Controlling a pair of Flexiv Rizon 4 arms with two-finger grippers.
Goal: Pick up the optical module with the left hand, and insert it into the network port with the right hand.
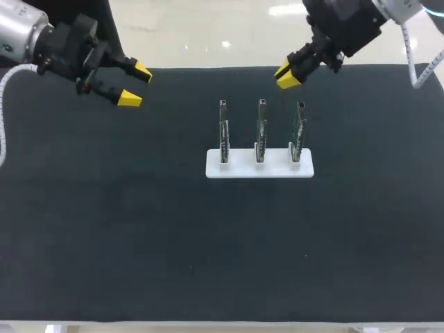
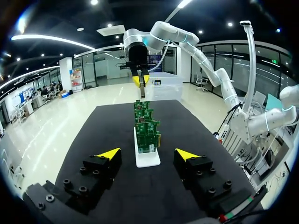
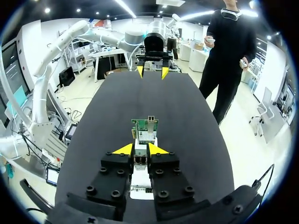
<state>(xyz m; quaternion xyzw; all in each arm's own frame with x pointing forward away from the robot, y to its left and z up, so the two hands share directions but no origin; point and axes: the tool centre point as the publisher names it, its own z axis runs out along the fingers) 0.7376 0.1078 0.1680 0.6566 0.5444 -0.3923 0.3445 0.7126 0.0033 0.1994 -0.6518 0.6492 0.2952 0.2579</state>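
Pickup step seemingly done: left tool (image 1: 135, 85) open, empty, over far-left surface (image 1: 104, 229); right tool (image 1: 286, 75) closed, seemingly on the module; no loose optical module visible; port boards (image 1: 260, 132) upright in white holder (image 1: 239, 168) mid-surface; next needs inserting the module.

Bright, even overhead light, faint soft shadows on the matte black table (image 1: 104, 229).
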